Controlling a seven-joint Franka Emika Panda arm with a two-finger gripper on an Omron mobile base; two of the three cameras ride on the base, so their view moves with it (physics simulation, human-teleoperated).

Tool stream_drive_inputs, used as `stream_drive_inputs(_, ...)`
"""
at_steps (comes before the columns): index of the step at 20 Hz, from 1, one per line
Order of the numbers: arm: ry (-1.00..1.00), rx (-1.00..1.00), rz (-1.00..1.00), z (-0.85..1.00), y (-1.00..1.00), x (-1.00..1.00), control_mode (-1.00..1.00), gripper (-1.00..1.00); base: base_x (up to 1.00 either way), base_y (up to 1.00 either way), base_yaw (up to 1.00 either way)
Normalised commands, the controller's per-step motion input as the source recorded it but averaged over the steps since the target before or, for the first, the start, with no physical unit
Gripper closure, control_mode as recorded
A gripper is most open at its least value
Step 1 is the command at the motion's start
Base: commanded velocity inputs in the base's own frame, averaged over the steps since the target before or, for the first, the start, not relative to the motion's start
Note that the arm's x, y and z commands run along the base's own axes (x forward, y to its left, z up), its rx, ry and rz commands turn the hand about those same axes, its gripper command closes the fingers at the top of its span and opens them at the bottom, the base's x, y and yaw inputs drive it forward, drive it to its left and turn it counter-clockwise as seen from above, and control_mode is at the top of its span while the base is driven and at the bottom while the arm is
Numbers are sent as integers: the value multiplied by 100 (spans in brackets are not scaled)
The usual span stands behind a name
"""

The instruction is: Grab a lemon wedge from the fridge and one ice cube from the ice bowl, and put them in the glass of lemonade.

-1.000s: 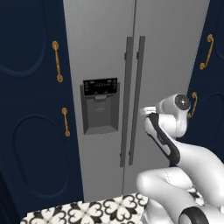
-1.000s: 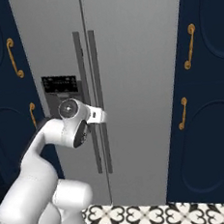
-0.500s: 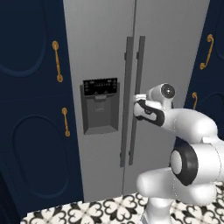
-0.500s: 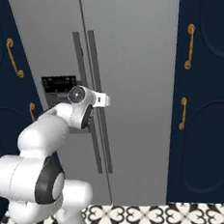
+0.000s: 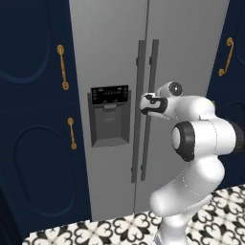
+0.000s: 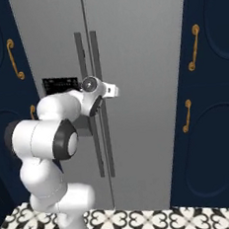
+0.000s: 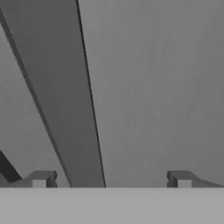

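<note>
**Open pincer at the fridge handles, doors shut**

The gripper stands with its jaws spread wide and nothing between them. In the hand view the right-door handle crosses the picture at a slant, nearer one finger tip than the other — the handle is not yet centred in the gap, and no contact shows. From the base views the hand sits at mid-height of the two long handles, presumably lined up to take one for a pull.

The fridge is closed; both doors meet flush at the centre seam. The dispenser panel lies just beside, on the left door. Navy cabinets flank the fridge on both sides — swing room for a door looks limited by the arm's own elbow and body in front.
</note>
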Motion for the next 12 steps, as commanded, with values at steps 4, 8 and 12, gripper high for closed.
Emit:
stream_drive_inputs(4,0,0,0,-8,-1,97,-100,-100,0,0,0)
stream_drive_inputs(8,0,0,1,-14,-14,100,-100,-100,0,0,0)
stream_drive_inputs(12,1,0,1,-21,-5,94,-100,100,0,0,0)
